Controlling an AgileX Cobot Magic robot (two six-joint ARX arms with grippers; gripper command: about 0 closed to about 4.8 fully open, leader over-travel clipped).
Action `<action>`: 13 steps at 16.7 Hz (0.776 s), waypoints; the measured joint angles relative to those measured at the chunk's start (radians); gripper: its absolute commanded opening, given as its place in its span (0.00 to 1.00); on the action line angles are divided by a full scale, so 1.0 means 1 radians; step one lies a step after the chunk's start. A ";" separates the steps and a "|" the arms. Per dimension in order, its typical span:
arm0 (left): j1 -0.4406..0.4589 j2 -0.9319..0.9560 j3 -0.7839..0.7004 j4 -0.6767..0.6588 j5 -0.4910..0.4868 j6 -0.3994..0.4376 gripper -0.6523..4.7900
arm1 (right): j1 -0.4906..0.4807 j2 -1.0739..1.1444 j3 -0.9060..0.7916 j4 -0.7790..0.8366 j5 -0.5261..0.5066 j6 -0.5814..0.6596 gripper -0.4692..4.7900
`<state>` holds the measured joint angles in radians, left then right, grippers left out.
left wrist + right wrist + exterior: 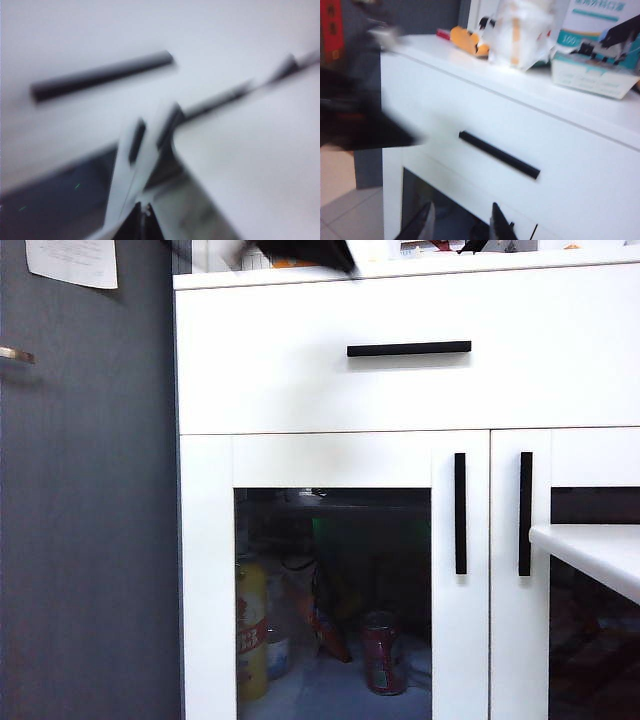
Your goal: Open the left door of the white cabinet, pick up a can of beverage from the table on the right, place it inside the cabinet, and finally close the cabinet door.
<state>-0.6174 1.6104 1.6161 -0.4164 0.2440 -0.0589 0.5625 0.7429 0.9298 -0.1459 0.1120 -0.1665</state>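
yellow bottle (251, 630) in cabinet | paper sheet (72, 262) on grey wall | cardboard box (597, 55) on top

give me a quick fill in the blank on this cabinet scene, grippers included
1. Behind the glass of the left door, the can of beverage stands ____ the white cabinet.
2. The left door is ____.
3. The right gripper, near the drawer handle, holds ____.
4. The left gripper, near the cabinet front, has its jaws ____.

Missing words: inside; closed; nothing; shut
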 measured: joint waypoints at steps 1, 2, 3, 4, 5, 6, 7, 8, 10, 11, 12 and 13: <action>-0.013 -0.113 -0.041 -0.095 0.000 0.033 0.11 | 0.000 -0.005 0.000 0.003 0.000 0.000 0.37; -0.024 -0.209 -0.098 -0.121 0.000 0.044 0.11 | 0.000 -0.006 -0.005 0.017 0.000 0.000 0.37; -0.027 -0.305 -0.174 -0.134 0.003 0.047 0.11 | 0.000 -0.008 -0.013 0.029 0.000 0.000 0.37; -0.028 -0.408 -0.251 -0.150 0.003 0.047 0.11 | 0.002 -0.012 -0.023 0.028 0.000 0.000 0.37; -0.029 -0.544 -0.337 -0.140 -0.004 0.047 0.11 | 0.002 -0.020 -0.035 0.026 -0.002 0.000 0.37; -0.029 -0.660 -0.396 -0.114 -0.021 0.043 0.11 | 0.002 -0.032 -0.046 0.027 0.000 0.000 0.37; -0.034 -0.775 -0.453 -0.095 -0.047 0.043 0.11 | 0.001 -0.050 -0.060 0.027 0.000 0.000 0.37; -0.032 -0.871 -0.514 -0.097 -0.076 0.043 0.11 | 0.001 -0.070 -0.079 0.031 0.000 0.000 0.37; -0.030 -1.009 -0.637 -0.129 -0.091 0.032 0.11 | 0.001 -0.134 -0.148 0.033 0.000 0.000 0.37; -0.032 -1.049 -0.682 -0.132 -0.091 0.008 0.11 | 0.001 -0.169 -0.180 0.033 0.000 0.000 0.37; -0.032 -1.091 -0.735 -0.132 -0.092 -0.020 0.11 | 0.001 -0.225 -0.224 0.029 0.000 0.000 0.37; -0.031 -1.121 -0.807 -0.108 -0.114 -0.043 0.11 | 0.001 -0.294 -0.276 0.028 0.000 0.000 0.37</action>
<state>-0.6487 0.4892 0.8093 -0.5243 0.1299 -0.1024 0.5636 0.4492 0.6537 -0.1177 0.1116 -0.1661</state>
